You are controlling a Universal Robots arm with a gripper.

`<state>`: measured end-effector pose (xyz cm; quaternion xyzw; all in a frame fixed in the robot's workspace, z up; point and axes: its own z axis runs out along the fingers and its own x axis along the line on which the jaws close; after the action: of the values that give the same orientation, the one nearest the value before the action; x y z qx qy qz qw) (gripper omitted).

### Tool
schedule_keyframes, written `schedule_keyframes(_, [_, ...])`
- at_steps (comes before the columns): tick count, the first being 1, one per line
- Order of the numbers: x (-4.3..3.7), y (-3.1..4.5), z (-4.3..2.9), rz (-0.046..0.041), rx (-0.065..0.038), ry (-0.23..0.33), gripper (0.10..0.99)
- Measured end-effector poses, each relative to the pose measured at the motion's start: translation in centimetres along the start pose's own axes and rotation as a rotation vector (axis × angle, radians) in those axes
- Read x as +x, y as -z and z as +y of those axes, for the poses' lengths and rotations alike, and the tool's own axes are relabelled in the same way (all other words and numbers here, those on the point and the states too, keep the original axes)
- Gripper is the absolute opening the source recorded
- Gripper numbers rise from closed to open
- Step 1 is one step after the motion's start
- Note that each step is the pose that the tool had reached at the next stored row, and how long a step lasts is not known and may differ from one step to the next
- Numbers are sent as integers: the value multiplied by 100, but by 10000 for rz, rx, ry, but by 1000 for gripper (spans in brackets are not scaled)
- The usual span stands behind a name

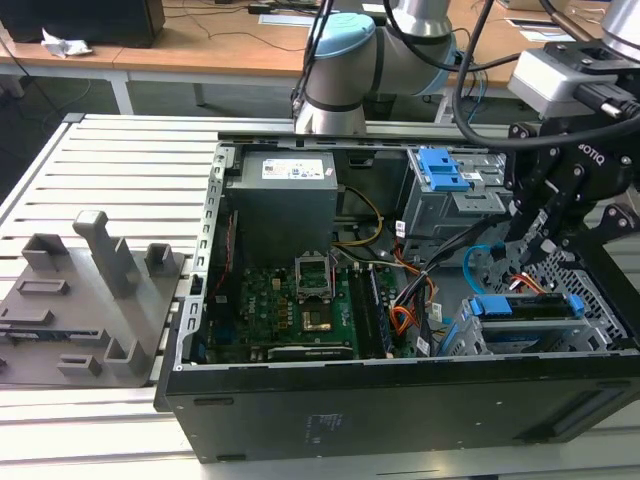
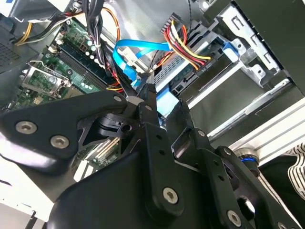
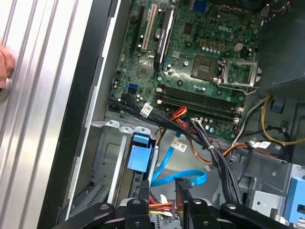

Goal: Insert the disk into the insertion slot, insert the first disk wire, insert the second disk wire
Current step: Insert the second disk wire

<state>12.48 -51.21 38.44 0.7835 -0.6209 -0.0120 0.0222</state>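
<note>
The disk [image 1: 525,308], with its blue carrier [image 3: 141,157], lies inside the insertion slot [image 1: 592,300], the low perforated cage at the case's corner on the exterior view's right. My gripper [image 1: 525,250] hangs just over the disk's cabled end. In the first wrist view its fingers [image 3: 143,191] stand apart, open, with the first disk wire [image 3: 159,206] showing between them. That red, orange and black bundle [image 2: 188,47] runs down to the disk. The second disk wire [image 3: 188,179], a light-blue cable [image 2: 138,47], loops beside the fingertips [image 1: 478,258].
The open computer case holds a motherboard [image 1: 300,300], a grey power supply [image 1: 280,205] and a taller grey bay with a blue latch [image 1: 440,170]. A grey fixture block [image 1: 90,300] sits on the slatted table. A person's hand [image 3: 4,71] rests at the table edge.
</note>
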Motion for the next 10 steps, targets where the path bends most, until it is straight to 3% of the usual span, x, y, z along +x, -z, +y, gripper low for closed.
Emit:
schedule_keyframes(3, [-21, -4, 75, 1, 0, 26, 361])
schedule_keyframes(10, [-152, -3, 57, 3, 1, 77, 361])
